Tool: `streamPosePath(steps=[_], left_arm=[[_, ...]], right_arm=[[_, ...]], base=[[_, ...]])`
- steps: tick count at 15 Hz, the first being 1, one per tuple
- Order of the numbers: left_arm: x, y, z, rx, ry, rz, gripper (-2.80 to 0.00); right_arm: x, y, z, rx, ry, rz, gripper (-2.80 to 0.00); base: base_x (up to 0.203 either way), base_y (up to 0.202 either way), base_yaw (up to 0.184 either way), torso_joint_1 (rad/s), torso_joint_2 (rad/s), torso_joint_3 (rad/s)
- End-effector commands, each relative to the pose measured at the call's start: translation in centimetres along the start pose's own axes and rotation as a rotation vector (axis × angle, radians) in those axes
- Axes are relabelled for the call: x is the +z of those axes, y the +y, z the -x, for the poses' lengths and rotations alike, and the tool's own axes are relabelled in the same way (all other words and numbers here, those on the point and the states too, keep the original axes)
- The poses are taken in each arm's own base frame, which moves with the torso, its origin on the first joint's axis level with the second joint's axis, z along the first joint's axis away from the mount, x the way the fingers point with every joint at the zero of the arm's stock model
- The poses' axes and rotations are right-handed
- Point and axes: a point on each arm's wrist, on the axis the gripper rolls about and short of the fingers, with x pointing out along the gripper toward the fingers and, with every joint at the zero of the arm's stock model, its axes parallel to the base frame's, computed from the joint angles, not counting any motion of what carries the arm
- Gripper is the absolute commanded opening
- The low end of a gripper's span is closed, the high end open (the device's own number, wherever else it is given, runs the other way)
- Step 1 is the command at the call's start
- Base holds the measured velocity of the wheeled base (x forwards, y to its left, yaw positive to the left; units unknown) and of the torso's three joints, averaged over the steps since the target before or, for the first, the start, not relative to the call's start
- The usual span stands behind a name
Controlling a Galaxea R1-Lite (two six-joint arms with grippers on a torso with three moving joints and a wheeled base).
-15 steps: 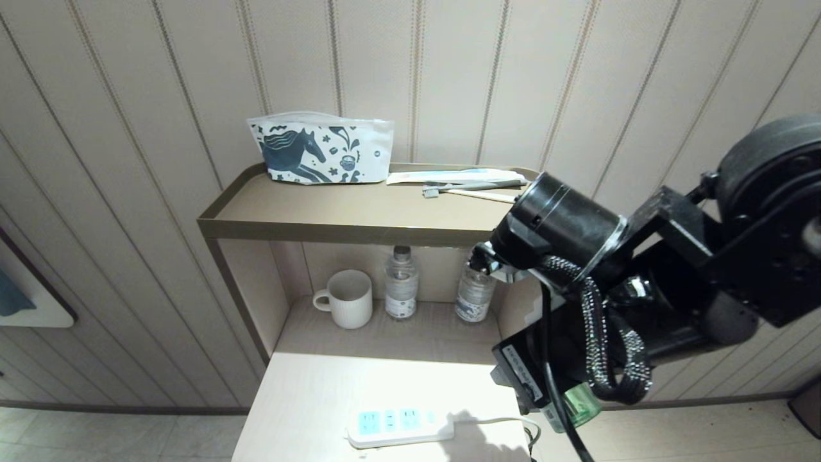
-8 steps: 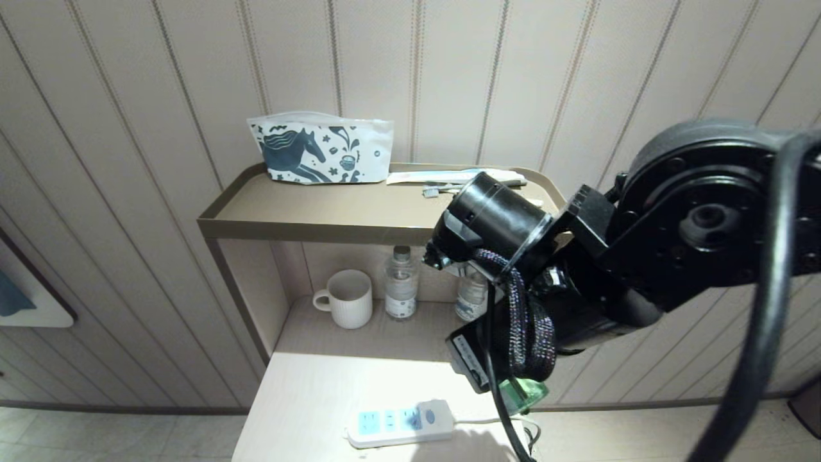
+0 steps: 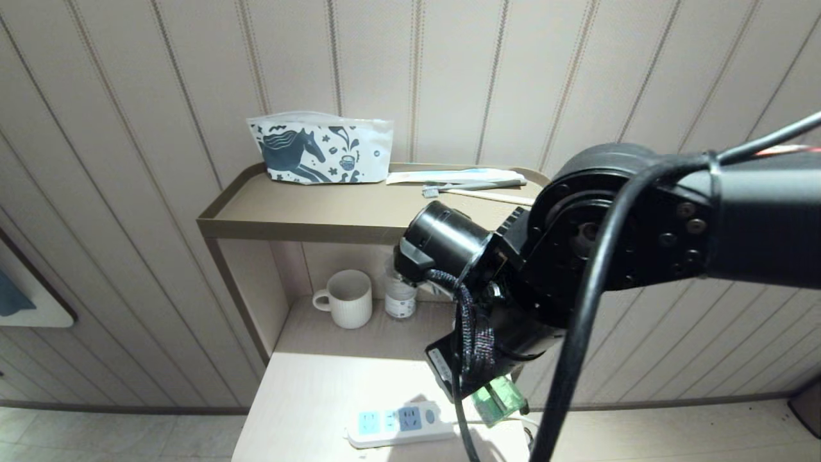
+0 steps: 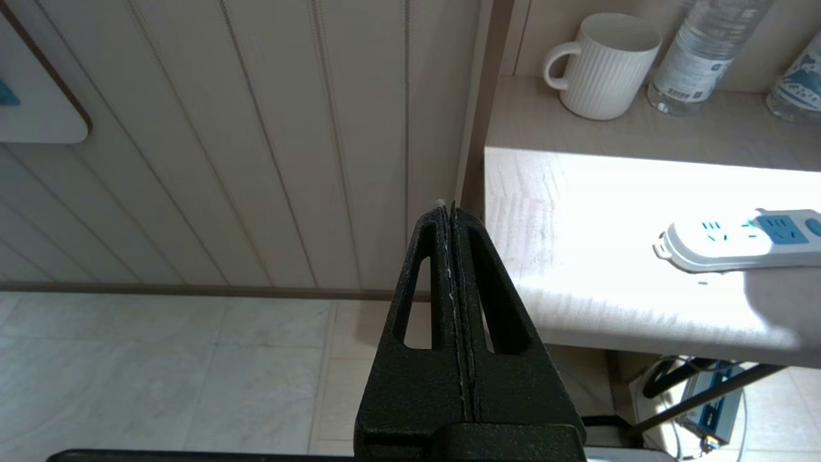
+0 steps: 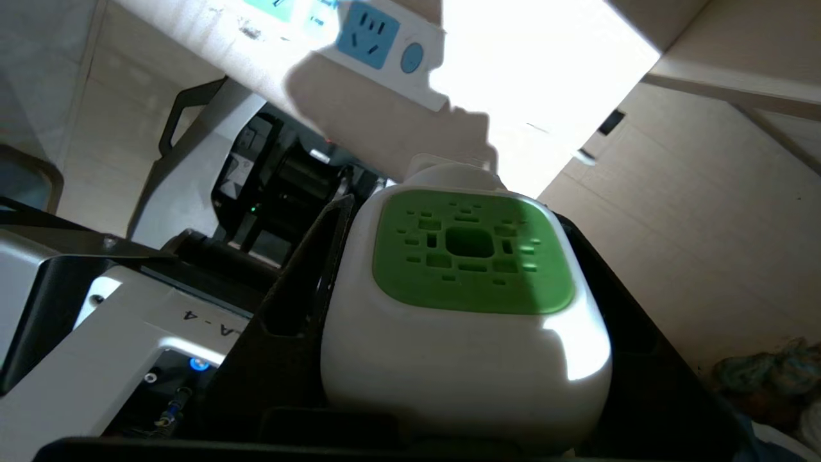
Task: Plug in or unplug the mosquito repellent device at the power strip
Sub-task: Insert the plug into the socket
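My right gripper [image 5: 458, 276] is shut on the mosquito repellent device [image 5: 468, 289], a white rounded cap with a green vented square. In the head view its clear green bottle [image 3: 497, 399] shows under the right arm, in the air just right of the power strip [image 3: 397, 425]. That white strip with light-blue socket faces lies near the front edge of the pale table [image 3: 308, 391]. It also appears in the left wrist view as the power strip [image 4: 737, 239] and in the right wrist view as the power strip [image 5: 378, 38]. My left gripper [image 4: 449, 215] is shut and empty, parked left of the table.
A white mug [image 3: 346, 299] and a water bottle [image 3: 401, 292] stand in the niche behind the table. On the shelf above lie a horse-print pouch [image 3: 321, 154] and a toothbrush [image 3: 474, 187]. The strip's white cable [image 3: 519, 420] runs off the table's right edge.
My right arm has swung leftward and lower, carrying the device from beyond the table's right edge to just right of the power strip. The left arm has kept still.
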Motion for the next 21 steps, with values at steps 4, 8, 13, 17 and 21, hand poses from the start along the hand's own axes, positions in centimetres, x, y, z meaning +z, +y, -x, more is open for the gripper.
streamPosePath(steps=[4,8,13,17,21], left_arm=[[0.0,0.0,0.0,0.001,0.001,0.000,-2.80],[0.0,0.0,0.0,0.000,0.001,0.000,-2.80],[0.0,0.0,0.0,-0.001,0.001,0.000,-2.80],[0.0,0.0,0.0,0.001,0.001,0.000,-2.80],[0.0,0.0,0.0,0.001,0.001,0.000,-2.80]], right_arm=[[0.6,1.7,-3.5,0.052,0.099,-0.028,-2.80],[0.9,2.2,-5.7,0.030,0.181,0.110,-2.80],[0.9,1.6,-6.1,0.047,0.236,0.439,-2.80],[1.8,1.4,-8.1,0.067,0.211,0.537,-2.80],[2.3,1.0,-9.0,0.124,0.187,0.637,-2.80]], base=[[0.000,0.000,0.000,0.000,0.00,0.000],[0.000,0.000,0.000,0.000,0.00,0.000],[0.000,0.000,0.000,0.000,0.00,0.000],[0.000,0.000,0.000,0.000,0.00,0.000],[0.000,0.000,0.000,0.000,0.00,0.000]])
